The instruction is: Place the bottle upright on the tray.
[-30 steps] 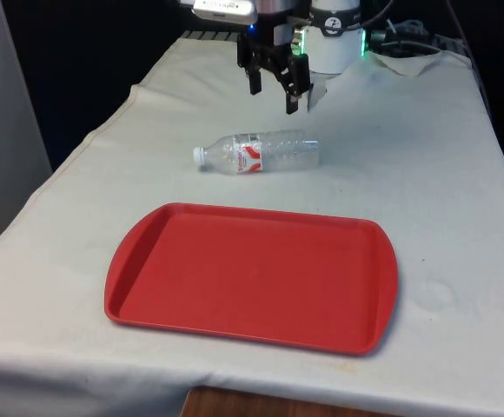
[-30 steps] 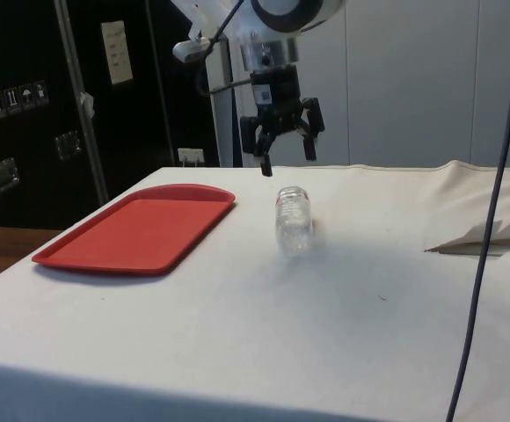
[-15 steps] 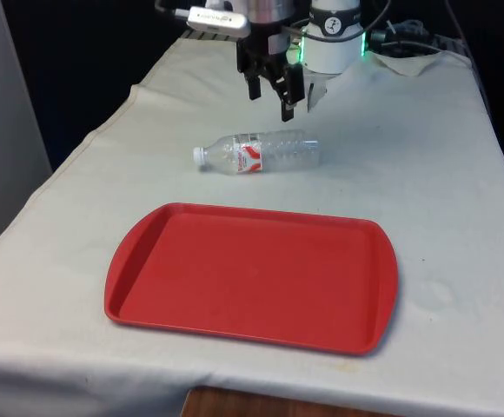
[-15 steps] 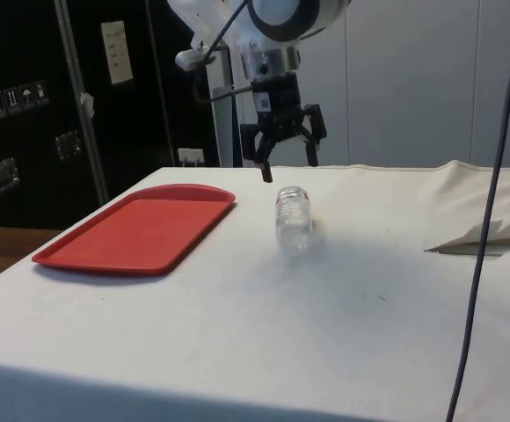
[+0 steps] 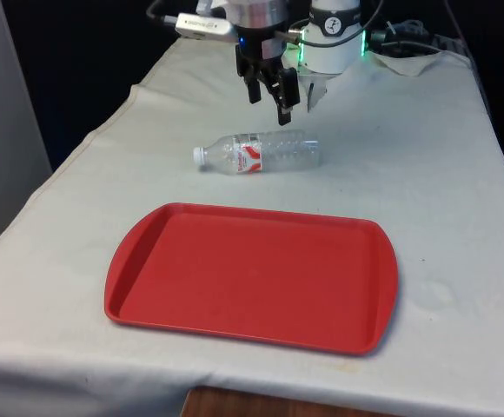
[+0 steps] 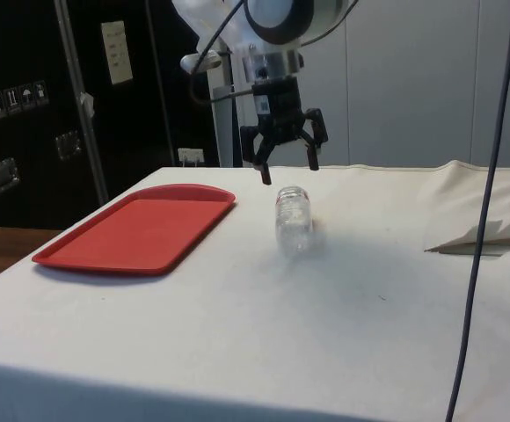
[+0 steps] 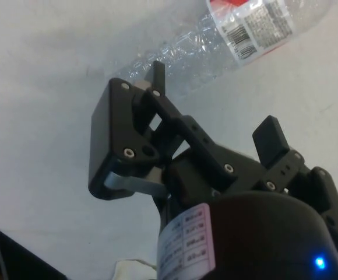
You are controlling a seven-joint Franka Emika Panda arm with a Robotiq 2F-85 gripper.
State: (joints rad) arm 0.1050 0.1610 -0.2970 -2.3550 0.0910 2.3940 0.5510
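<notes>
Clear bottle lying on its side on the white surface, beyond the red tray and apart from it. Gripper above the bottle, fingers spread open, holding nothing.

I see the tabletop under its white cloth. A clear plastic bottle lies on its side there, cap toward the front view's left, red-and-white label around its middle. Nearer the camera a flat red tray rests on the cloth, apart from the bottle. Crumpled cloth lies at the far end.
</notes>
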